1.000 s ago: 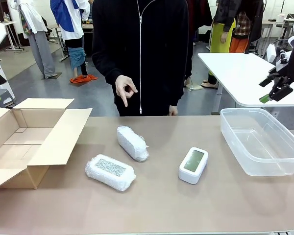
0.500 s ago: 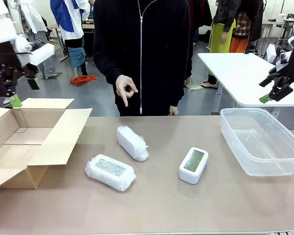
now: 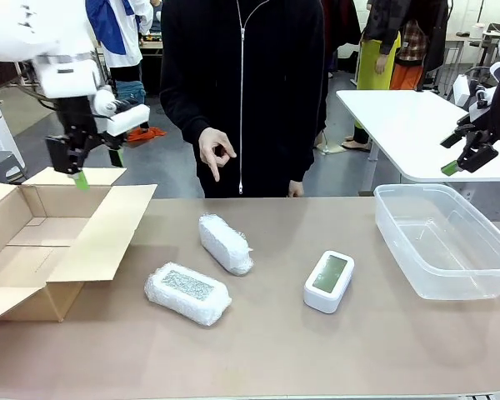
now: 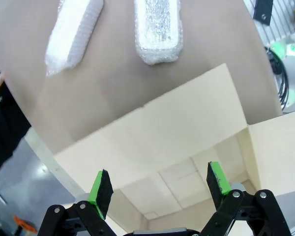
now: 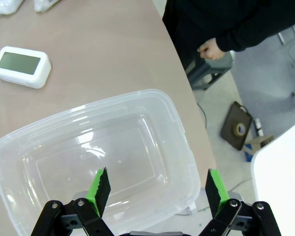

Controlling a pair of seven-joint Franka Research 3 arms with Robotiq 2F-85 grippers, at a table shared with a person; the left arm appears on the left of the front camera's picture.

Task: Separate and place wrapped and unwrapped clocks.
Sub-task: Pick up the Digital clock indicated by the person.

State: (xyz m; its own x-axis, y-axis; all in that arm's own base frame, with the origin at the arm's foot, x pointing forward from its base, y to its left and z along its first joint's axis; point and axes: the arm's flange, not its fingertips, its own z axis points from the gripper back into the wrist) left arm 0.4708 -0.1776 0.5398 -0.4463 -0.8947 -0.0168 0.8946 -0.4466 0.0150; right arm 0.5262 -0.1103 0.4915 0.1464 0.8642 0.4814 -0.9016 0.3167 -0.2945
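1. We record the change. The left end effector [image 3: 98, 167] has swung in from the left edge of the front view and now hangs above the far flap of the cardboard box [image 3: 100, 233]. Its jaws are spread wide and hold nothing.
2. The right end effector [image 3: 467, 163] has not moved. It hovers above the far right corner of the desk [image 3: 275, 358], over the clear plastic bin [image 3: 383, 217], also fully spread and empty.
3. The task items lie where they were:
   - the speckled wrapped bundle [image 3: 187, 292] lies left of centre, toward the near edge;
   - the plain wrapped bundle [image 3: 225, 243] lies just beyond it, apart from it, nearer the far edge;
   - the bare white clock [image 3: 329, 281] lies right of centre, display up, well apart from the bin.
4. We judge that sorting has not begun and that the left arm is starting its approach to a wrapped bundle. Both bundles show at the top of the left wrist view, beyond the box flap.
5. Surroundings: the box stands open at the left edge of the desk and the bin at the right edge. Both are empty.
6. Obstructions:
   - the box's inner flap sticks out above the desk between the box and the bundles, so a low approach risks snagging it;
   - the person's hand [image 3: 214, 152] hangs over the far edge, close to the plain bundle;
   - bubble wrap is likely slippery and compressible under the pads.
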